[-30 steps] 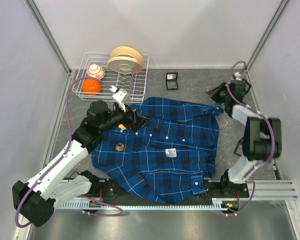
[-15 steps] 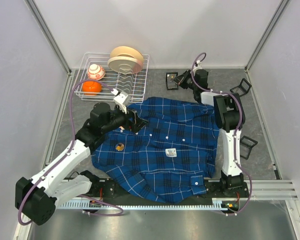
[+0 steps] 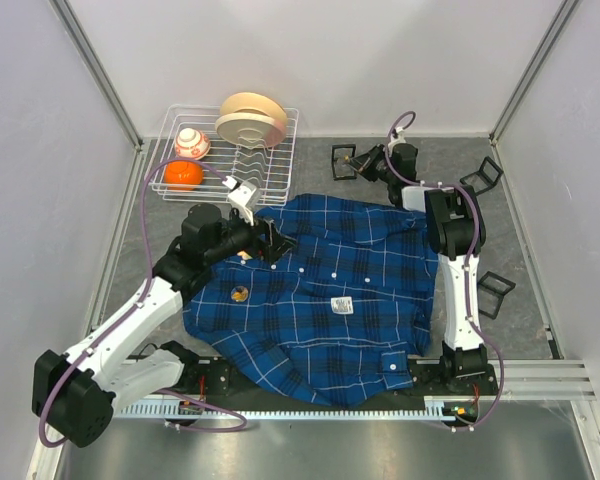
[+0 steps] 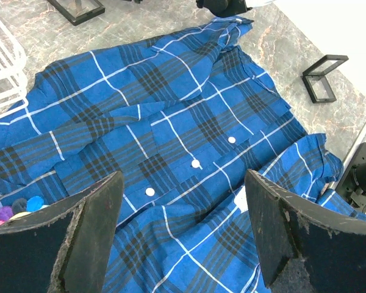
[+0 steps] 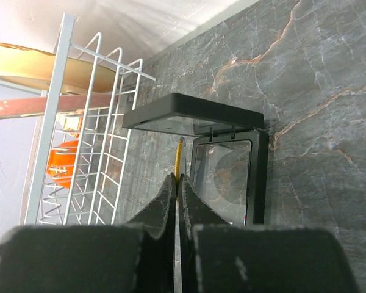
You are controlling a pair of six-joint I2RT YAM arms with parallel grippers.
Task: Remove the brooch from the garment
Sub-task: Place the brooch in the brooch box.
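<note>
Garment [image 3: 330,285]: lies spread open over the middle of the top view, on the grey marble table [image 3: 380,185]. One sleeve end runs to the upper right and a cuff sits at the bottom centre. In the left wrist view it fills most of the frame [image 4: 171,122], with the white button row running through the centre.

Three small items sit on the fabric:
- coloured-dot brooch [image 4: 11,206], at the lower left edge of the left wrist view, partly hidden by a finger
- round brooch [image 3: 239,294], left of centre in the top view
- white square badge [image 3: 342,307], at centre

Can't tell which one is the target.

Left gripper [image 3: 270,240]: jaws spread wide, holding nothing. It sits above the shirt's upper left part. In its own view [image 4: 183,201] only plaid shows between the fingers.

Right gripper [image 3: 366,163]: at upper centre, off the shirt, jaws pressed together. Its tips [image 5: 178,183] point at an open black frame box [image 5: 229,152]. A thin yellow sliver [image 5: 180,155] shows just above the tips. Can't tell if it's pinched.

Wire rack [image 3: 270,165]: upper left, holding a plate [image 3: 250,117], an orange [image 3: 183,174] bowl and a small white-and-red bowl [image 3: 192,143]. Two more black frames [image 3: 495,295] sit along the right side.
</note>
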